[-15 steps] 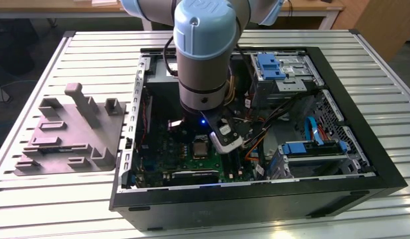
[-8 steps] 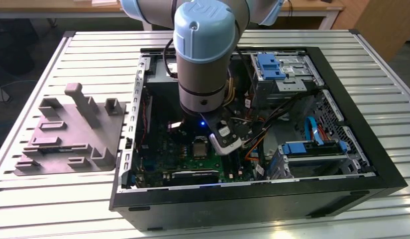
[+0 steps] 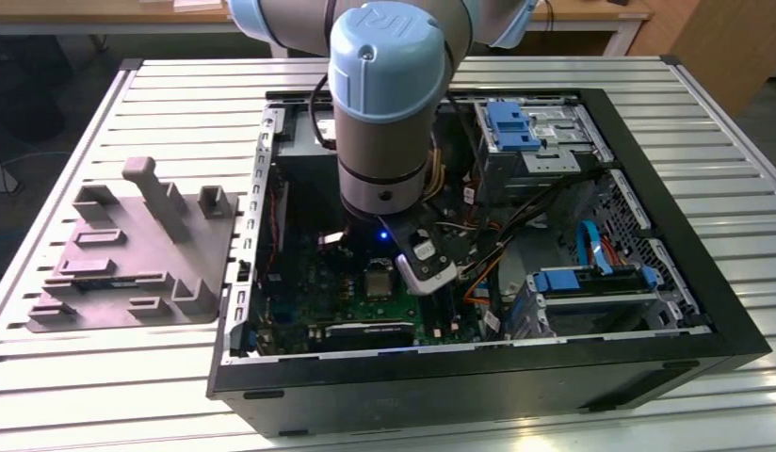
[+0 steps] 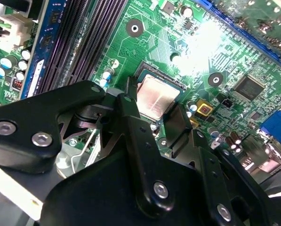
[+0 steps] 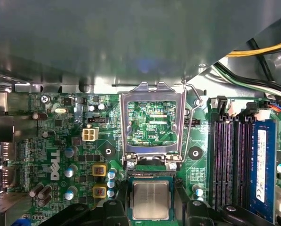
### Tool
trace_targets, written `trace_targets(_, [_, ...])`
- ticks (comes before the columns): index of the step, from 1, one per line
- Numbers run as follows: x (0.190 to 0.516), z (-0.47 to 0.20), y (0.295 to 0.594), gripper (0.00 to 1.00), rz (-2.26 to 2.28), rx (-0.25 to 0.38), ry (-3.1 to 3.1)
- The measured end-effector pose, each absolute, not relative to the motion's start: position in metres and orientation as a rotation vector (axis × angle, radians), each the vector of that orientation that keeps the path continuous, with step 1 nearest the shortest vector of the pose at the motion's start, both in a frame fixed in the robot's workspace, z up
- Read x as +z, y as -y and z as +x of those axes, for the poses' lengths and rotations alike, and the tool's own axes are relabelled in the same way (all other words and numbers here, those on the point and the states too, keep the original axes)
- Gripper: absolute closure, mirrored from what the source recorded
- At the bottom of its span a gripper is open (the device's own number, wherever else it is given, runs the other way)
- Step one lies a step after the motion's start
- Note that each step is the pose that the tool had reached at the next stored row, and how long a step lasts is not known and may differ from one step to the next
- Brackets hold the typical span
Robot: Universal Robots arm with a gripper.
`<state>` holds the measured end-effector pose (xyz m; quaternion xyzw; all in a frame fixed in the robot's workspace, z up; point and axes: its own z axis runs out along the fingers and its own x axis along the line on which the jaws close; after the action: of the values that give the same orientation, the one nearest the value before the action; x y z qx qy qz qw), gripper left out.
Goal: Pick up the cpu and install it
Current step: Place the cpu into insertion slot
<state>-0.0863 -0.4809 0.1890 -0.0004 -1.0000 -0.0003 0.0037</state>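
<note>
Quick status from the remote desk. The black 2-finger claw (image 5: 150, 194) hangs inside the open black computer case (image 3: 489, 381), right over the green motherboard (image 5: 74, 141). The cpu, that small flat square chip with the pale silver metal top (image 4: 155, 96), sits dead centre between the 2 fingers (image 4: 130, 117), with 1 finger off each opposite edge. So it's straight under the claw, with no sideways offset I can spot. It's square, so no long axis to fuss over.

The claw looks spread open to me: in the first wrist view a sliver of socket shows between each finger and the chip. The chip seems to lie flat in its socket. The silver hinged retention frame (image 5: 152, 87) stands flipped up just past the fingertips.
</note>
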Motion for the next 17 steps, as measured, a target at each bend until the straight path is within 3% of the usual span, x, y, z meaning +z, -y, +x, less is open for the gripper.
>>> trace_targets(17, [0.1862, -0.0861, 0.4809, 0.53, -0.010, -0.001, 3.134])
